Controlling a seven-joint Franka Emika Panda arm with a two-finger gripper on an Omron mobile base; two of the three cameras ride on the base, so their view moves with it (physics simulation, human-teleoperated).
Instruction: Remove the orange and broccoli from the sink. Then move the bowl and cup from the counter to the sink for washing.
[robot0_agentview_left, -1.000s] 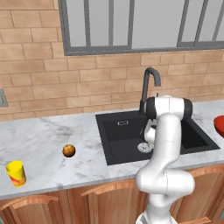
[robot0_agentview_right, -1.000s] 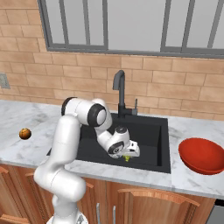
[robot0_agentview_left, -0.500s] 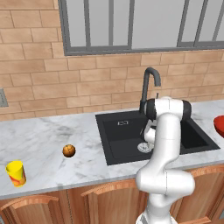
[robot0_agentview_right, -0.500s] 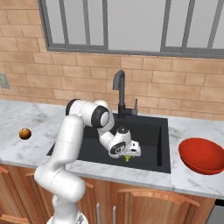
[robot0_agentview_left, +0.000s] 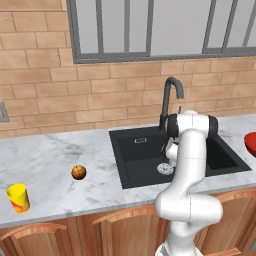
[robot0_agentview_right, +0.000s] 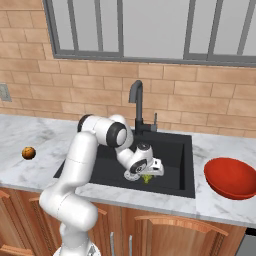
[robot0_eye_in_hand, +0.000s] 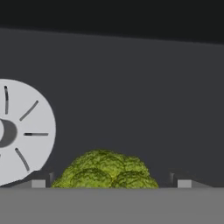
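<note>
I have my gripper (robot0_agentview_right: 148, 173) low inside the black sink (robot0_agentview_right: 172, 182), and its two fingers are spread as wide as they go, with nothing pinched. In the hand view the broccoli (robot0_eye_in_hand: 107, 170) sits right between the two finger tips (robot0_eye_in_hand: 38, 180), one tip on each side of it and a gap on both sides. So it lies straight ahead of the fingers, not off to one side. It looks like a round bumpy lump with no long side, so I think I do not need to turn the hand. The white drain (robot0_eye_in_hand: 19, 131) is just beside the broccoli, on the left of the hand view.

From the right base view I see the green bit (robot0_agentview_right: 146, 178) just under the hand, on the sink floor near the front wall. I think I only need to go down a little more and then squeeze.

The orange (robot0_agentview_left: 78, 172) is already out on the counter, the cup (robot0_agentview_left: 18, 197) stands far left, and the red bowl (robot0_agentview_right: 232, 178) waits on the right.
</note>
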